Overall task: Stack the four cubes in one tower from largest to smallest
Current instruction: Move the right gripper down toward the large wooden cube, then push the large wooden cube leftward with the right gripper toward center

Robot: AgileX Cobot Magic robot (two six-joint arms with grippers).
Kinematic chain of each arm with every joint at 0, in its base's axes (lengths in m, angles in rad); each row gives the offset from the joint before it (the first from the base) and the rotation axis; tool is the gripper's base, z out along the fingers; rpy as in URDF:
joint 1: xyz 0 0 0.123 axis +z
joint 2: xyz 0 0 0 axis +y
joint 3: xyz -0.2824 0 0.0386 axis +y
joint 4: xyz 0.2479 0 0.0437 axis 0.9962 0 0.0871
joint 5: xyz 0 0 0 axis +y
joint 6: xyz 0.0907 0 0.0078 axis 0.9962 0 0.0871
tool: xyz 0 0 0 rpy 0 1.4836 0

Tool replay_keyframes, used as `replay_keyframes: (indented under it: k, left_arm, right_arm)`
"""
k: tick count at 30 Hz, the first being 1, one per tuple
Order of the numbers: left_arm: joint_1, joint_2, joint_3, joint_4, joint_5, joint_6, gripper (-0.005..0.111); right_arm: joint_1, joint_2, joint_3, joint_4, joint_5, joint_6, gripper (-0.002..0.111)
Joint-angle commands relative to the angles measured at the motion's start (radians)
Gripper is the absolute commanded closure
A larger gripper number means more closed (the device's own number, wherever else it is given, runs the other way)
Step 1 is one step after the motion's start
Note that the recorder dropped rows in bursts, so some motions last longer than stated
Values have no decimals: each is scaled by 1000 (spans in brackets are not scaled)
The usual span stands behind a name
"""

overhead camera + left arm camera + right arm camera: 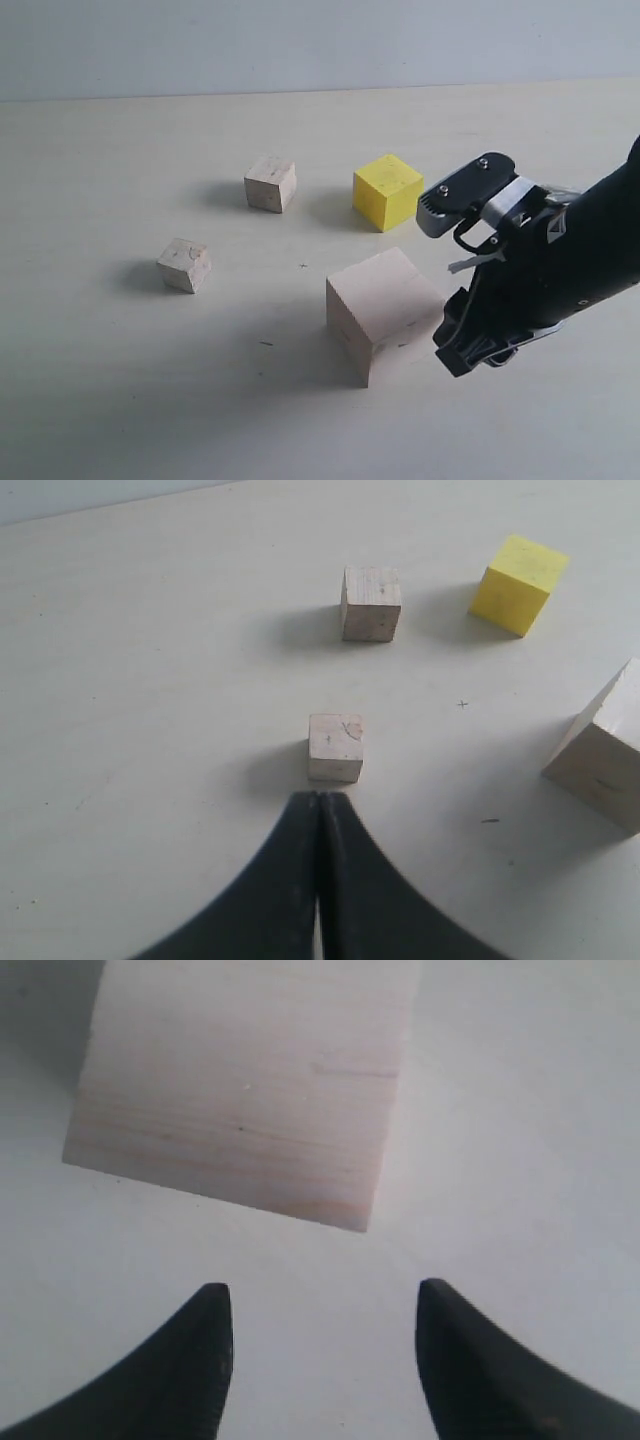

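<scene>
With nothing stacked yet, the right gripper (322, 1305) hangs with fingers (195, 1360) apart and empty just beside the large pale cube (383, 312) on the tabletop (150, 400), the left gripper (320, 802), fingers together, near a small cube (336, 746); grasping the large cube looks next.

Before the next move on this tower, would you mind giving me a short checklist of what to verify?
1. The right claw is open and empty: ok.
2. The large wooden cube sits flat on the table, clear of that claw: ok.
3. The yellow cube stands alone with room for a grasp: ok.
4. The farther small cube and the nearer small cube are apart, neither stacked: ok.
5. The left claw is shut, empty, short of the nearer small cube: ok.
6. Which small cube is bigger: cannot tell.
</scene>
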State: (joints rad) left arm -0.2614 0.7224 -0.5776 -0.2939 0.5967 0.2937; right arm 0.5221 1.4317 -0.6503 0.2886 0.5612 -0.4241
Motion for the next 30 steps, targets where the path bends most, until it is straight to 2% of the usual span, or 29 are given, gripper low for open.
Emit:
replay_keyframes:
  k: [1, 12, 21, 30]
  left_arm:
    - [-8, 0, -9, -1, -2, -1, 107]
    - [-8, 0, -9, 1, 4, -1, 107]
    - [-8, 0, -9, 1, 4, -1, 107]
    - [-8, 0, 1, 1, 13, -1, 107]
  right_arm:
    - [1, 55, -6, 73, -17, -142, 54]
    - [1, 85, -6, 122, -115, -165, 54]
    - [1, 95, -6, 418, -126, -486, 54]
    - [1, 173, -16, 468, -164, -493, 54]
